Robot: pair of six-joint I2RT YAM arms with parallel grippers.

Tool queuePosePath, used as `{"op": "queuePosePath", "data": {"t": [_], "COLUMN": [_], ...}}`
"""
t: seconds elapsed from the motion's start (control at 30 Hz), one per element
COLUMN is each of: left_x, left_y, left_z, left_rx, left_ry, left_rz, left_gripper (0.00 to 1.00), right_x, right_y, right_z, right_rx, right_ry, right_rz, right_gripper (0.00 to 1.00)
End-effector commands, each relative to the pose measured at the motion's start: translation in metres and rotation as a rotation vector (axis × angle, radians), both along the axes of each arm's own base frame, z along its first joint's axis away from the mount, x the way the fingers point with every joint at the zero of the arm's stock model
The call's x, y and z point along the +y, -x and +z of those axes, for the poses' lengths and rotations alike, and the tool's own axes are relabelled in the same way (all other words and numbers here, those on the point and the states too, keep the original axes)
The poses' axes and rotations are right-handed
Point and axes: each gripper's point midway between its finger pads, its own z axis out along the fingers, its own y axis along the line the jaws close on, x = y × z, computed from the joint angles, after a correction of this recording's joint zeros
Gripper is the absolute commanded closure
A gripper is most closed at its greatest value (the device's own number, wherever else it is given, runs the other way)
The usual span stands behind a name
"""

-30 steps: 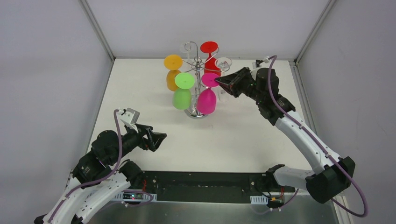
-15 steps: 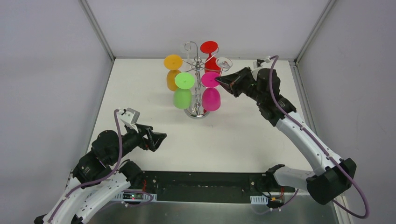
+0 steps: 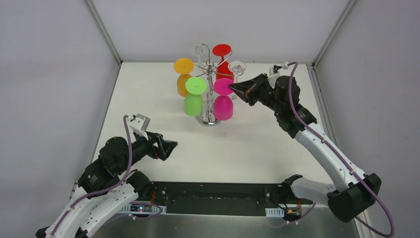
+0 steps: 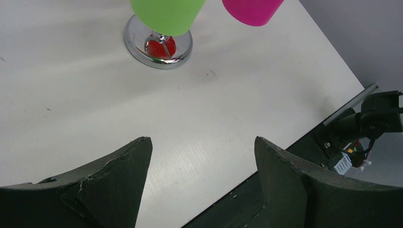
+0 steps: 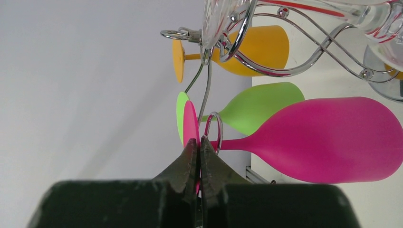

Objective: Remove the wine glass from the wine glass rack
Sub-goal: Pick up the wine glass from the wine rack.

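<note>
White tabletop (image 3: 247, 144) fills the floor of a plain grey-walled booth, with both arm bases at its 6 o'clock edge.

At about 8 o'clock on the table, the left gripper (image 3: 167, 147) hangs high over bare surface. Its jaws stand wide apart and hold nothing. Its wrist view looks between the two dark fingers toward the mirrored round base of the stand.

Near 12 o'clock stands the wine glass rack (image 3: 210, 64), chrome wire with a thin central post and curled arms. Glasses hang from it upside down, foot up and bowl down. Around the post, the orange glass (image 3: 183, 66) is at 9 o'clock, the green glass (image 3: 195, 85) at 7 o'clock, the pink wine glass (image 3: 223, 86) at 5 o'clock, the red glass (image 3: 221, 50) at 1 o'clock and a clear glass (image 3: 237, 66) at 3 o'clock.

The pink wine glass is on the rack, its stem passing through a wire loop at the arm's end, just beside the green glass.

The right gripper (image 5: 198, 142) reaches in from 3 o'clock of the rack. Its jaws are pressed together, and the wrist view shows the thin rim of the pink foot pinched between the fingertips.
</note>
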Motion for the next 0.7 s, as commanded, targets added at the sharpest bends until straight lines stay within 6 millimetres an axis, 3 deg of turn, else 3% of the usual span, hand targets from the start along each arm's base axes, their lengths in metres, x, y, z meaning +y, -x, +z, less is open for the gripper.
{"op": "queuePosePath", "data": {"t": [0.0, 0.33, 0.67], "left_x": [0.002, 0.002, 0.002], "left_y": [-0.002, -0.001, -0.001], "left_z": [0.003, 0.002, 0.001], "left_rx": [-0.017, -0.017, -0.013], "left_ry": [-0.017, -0.013, -0.012], "left_rz": [0.001, 0.002, 0.003], "left_gripper": [0.19, 0.19, 0.19], "right_x": [0.004, 0.016, 0.026], "right_y": [0.011, 0.015, 0.006], "right_z": [0.037, 0.040, 0.044], "right_rx": [-0.081, -0.091, -0.108], "right_ry": [-0.080, -0.090, -0.097], "right_rz": [0.032, 0.056, 0.046], "right_gripper": [1.00, 1.00, 1.00]}}
